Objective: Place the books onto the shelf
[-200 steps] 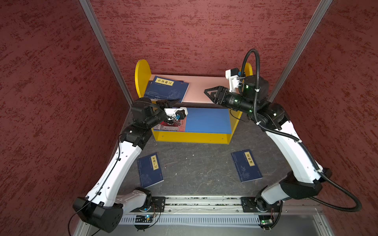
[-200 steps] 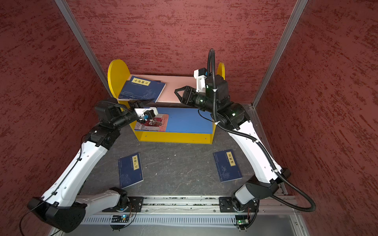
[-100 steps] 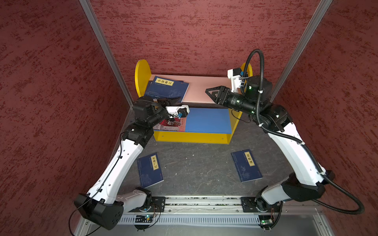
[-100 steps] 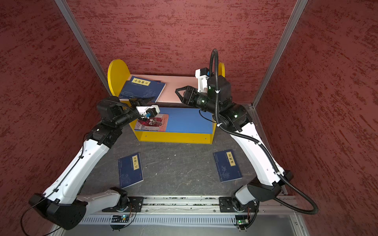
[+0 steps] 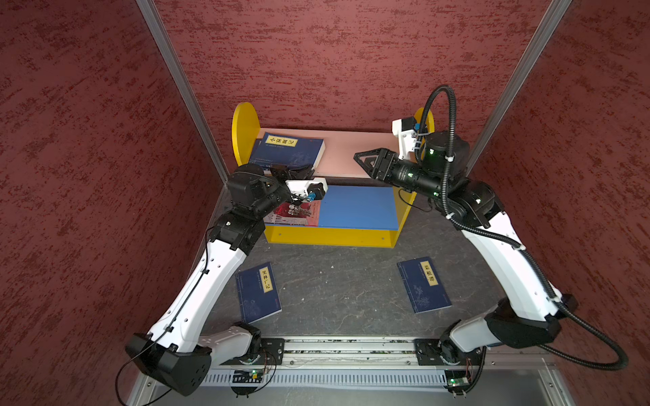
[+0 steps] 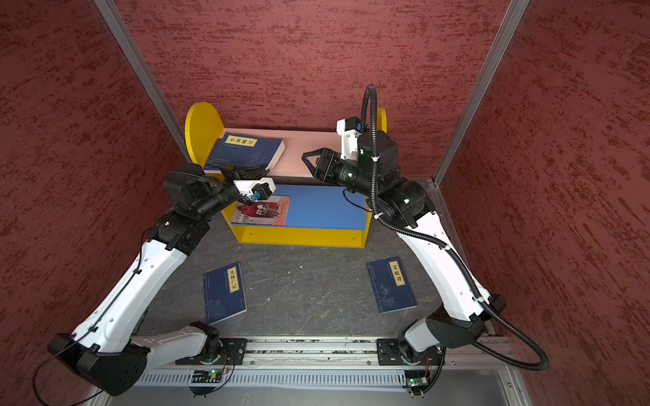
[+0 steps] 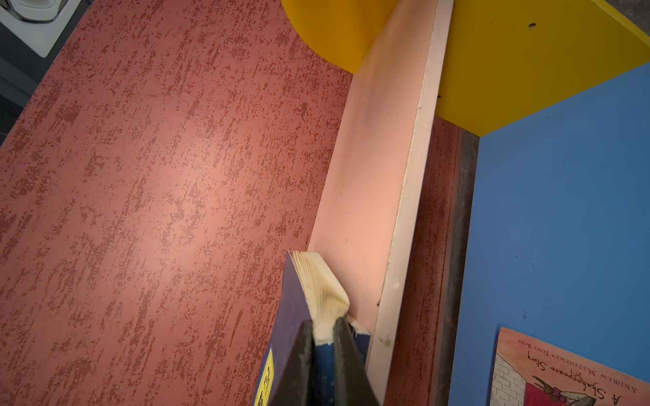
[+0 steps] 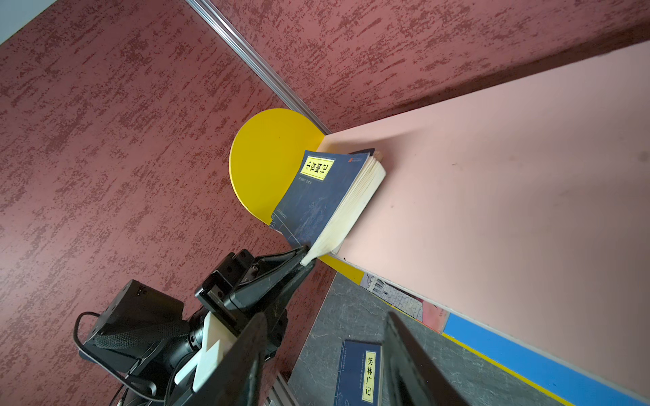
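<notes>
Pinching with the left pincer (image 7: 323, 325) the front corner of the top navy book (image 5: 286, 153), squeezed nearly together on cover and pages just at the front edge of the shelf's (image 5: 330, 239) pink upper board (image 5: 351, 151). Lying flat at the left end of that board, against the shelf's yellow side panel (image 5: 244, 133), on what looks like a second navy book (image 8: 364, 152), with page edges fanning apart beside the grip. Hovering with the right pincer (image 5: 362, 164) above the right half of the same board, spread about halfway, holding nothing, touching nothing. Judging from the fanned pages: a light, thin, floppy paperback, likely to sag and flap if raised by one corner, with a smooth cover that may slip. Safer to grip deep along the spine or across the whole page block, and to slide rather than lift. Elsewhere: red picture book (image 5: 295, 214) flat on the left end of the shelf's blue lower board (image 5: 358, 207); left floor book (image 5: 258, 291) and right floor book (image 5: 424, 284) flat on the floor (image 5: 334, 291) in front of the shelf, well apart, not yet shelved. Probably awkward to grasp lying flat; worth prying up one edge first.
</notes>
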Robot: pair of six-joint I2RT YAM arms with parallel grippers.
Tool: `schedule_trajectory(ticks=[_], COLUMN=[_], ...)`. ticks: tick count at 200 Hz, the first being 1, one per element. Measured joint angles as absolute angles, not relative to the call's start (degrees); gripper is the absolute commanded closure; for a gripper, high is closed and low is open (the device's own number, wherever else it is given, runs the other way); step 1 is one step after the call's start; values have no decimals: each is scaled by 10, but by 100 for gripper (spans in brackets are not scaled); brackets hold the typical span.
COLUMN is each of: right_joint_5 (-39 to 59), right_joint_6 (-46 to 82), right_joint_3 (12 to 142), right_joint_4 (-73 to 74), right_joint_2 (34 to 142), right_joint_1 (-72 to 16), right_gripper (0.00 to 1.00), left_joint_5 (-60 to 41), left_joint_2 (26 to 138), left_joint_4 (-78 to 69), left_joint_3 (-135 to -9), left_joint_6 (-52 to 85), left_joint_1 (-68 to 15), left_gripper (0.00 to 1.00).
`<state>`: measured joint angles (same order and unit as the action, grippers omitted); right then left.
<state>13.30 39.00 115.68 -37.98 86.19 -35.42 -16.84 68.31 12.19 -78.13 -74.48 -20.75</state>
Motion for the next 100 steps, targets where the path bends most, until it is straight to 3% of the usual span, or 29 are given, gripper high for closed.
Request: schedule_trajectory(ticks=[100], right_joint_5=[139], right_joint_6=[390], right_joint_3=[1157], right_joint_4=[-375], right_joint_2=[862], right_joint_1=[-354], right_gripper=[46], left_joint_5=[-79], left_joint_2=[678], left_joint_4=[151], left_joint_3=[-785], left_joint_6=[-754], left_joint_1=[-227], left_gripper=[100])
